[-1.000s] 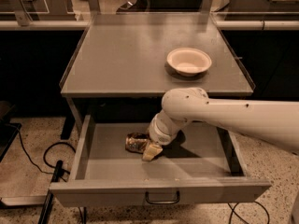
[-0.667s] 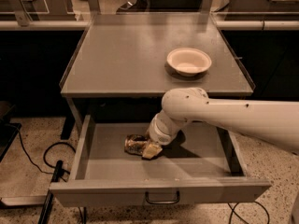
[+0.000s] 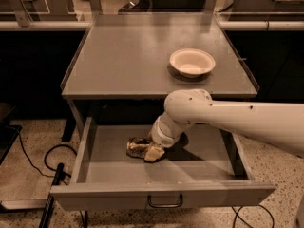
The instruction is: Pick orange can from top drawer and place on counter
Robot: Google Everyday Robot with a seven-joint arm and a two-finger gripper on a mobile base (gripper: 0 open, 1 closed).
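The gripper [image 3: 154, 152] is seen low inside the open top drawer [image 3: 161, 194], right against the orange can [image 3: 137, 147] lying on the drawer floor; whether the can is held cannot be told

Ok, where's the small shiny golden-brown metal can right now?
In the camera view, the golden-brown can lies on the floor of the open grey metal top drawer, left of centre, with the gripper at its right edge.
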